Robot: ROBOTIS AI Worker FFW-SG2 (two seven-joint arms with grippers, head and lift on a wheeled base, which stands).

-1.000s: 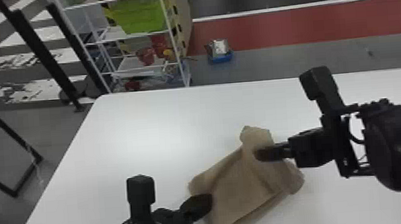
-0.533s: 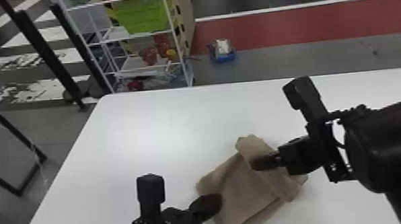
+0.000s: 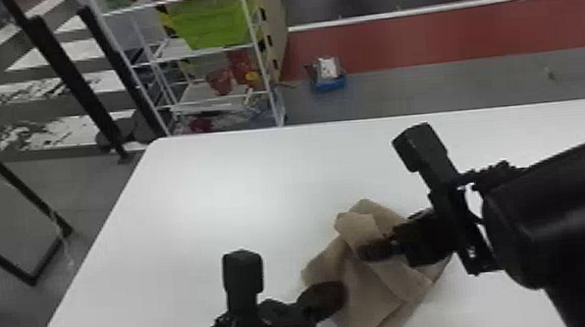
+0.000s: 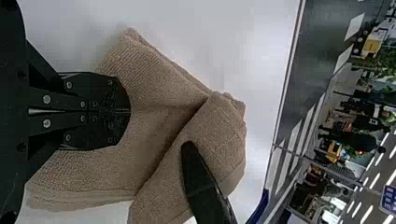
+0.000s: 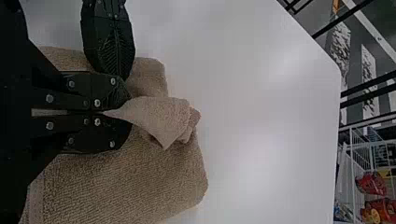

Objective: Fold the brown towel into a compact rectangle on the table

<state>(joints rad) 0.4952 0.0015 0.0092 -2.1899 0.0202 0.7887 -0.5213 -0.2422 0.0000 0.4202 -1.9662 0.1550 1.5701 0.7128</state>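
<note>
Pinching brown towel (image 5: 156, 114) by a loose flap in right tool (image 5: 124, 112), left tool (image 4: 129, 111) closed over it, on tabletop (image 3: 210, 191). Looks partly folded; needs flap laid down, edges squared, flattening.

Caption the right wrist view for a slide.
Right gripper, jaws shut on a raised fold of the brown towel, left gripper close by.
</note>
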